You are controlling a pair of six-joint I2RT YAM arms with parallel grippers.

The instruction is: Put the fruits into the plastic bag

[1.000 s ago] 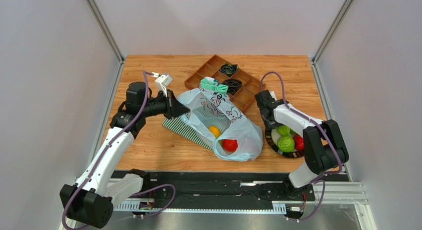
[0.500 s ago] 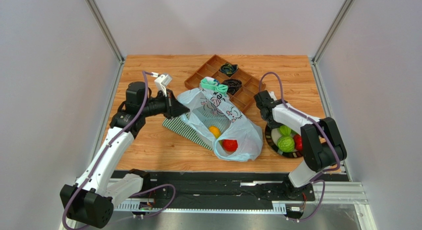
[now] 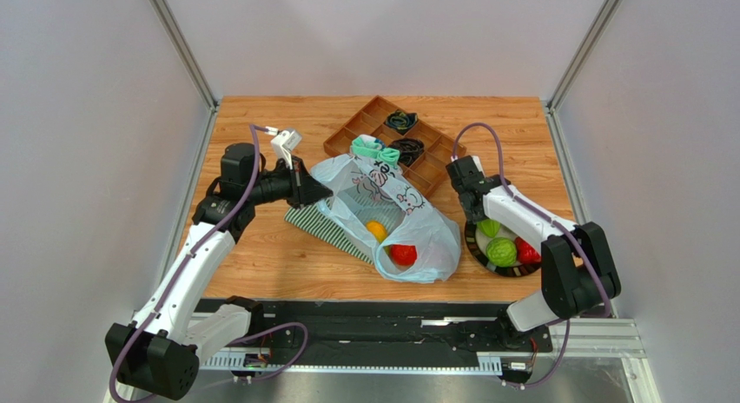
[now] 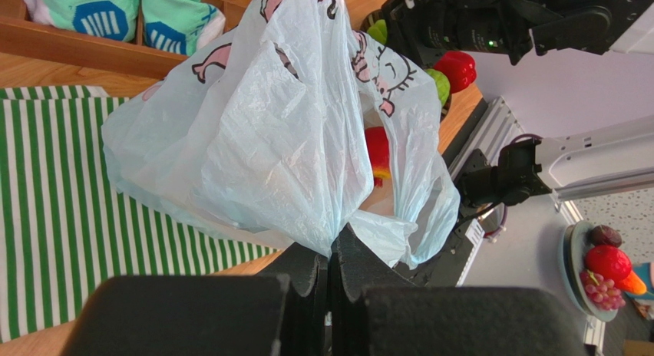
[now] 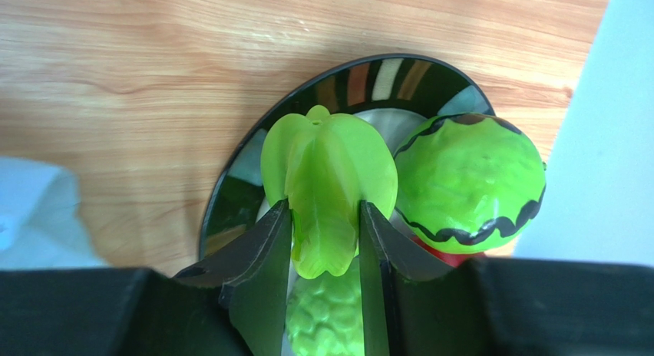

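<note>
Right tool (image 5: 325, 227) pinches lobed glossy green fruit (image 5: 328, 168).

No legible text in any view. Plastic bag (image 3: 415, 214): black lettering beside the pink-and-black cartoon print, visible from the top camera, but too small and creased to read. In the left wrist view only the cartoon figures show. Socks (image 4: 101, 11): blue octagonal emblem with white bars, no letters discernible. No labels, brands or numbers can be made out elsewhere.
</note>
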